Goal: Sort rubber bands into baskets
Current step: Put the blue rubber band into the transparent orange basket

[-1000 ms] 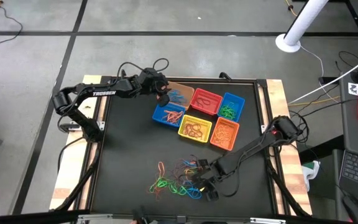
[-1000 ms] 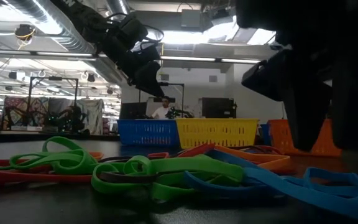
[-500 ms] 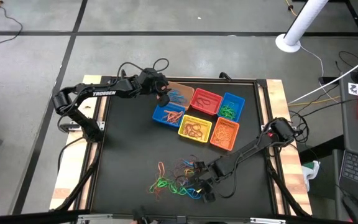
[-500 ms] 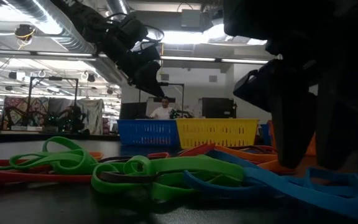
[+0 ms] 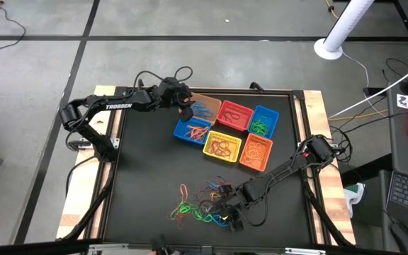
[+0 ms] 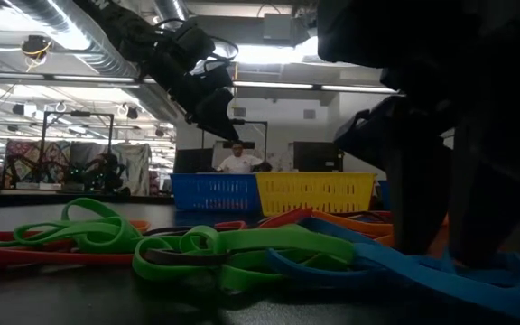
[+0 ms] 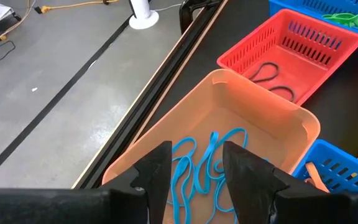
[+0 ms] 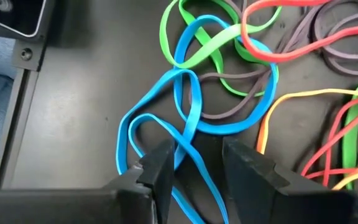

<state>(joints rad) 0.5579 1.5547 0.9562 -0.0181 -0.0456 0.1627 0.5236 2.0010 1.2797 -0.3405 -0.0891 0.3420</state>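
Observation:
Loose rubber bands (image 5: pixel 202 205) in green, blue, red and orange lie in a tangle near the table's front edge. My right gripper (image 5: pixel 229 217) stands open low over the pile's right end. In the right wrist view its fingers (image 8: pixel 159 167) straddle a strand of a blue band (image 8: pixel 188 118). Six baskets sit at the far middle. My left gripper (image 5: pixel 185 105) hangs open and holds nothing, above the tan-orange basket (image 7: pixel 263 118), where blue bands (image 7: pixel 207 162) lie. My right gripper (image 8: pixel 197 165) comes at the blue band from above, slanting down, one finger on each side of a strand (image 8: pixel 185 149). In the low view the fingertips (image 6: pixel 418 244) reach down to the band (image 6: pixel 395 266). Whether they touch it, I cannot tell.
The red (image 5: pixel 234 115), two blue (image 5: pixel 264 122) (image 5: pixel 191 130), yellow (image 5: pixel 222 146) and orange (image 5: pixel 256 153) baskets stand close together and hold bands. Bare black tabletop (image 5: pixel 147 170) lies between the baskets and the pile. A person shows far behind the table (image 6: pixel 238 161).
My right gripper has sunk toward the pile of bands and shifted a little toward the table's left edge. Its fingers stay open. The bands lie as before.

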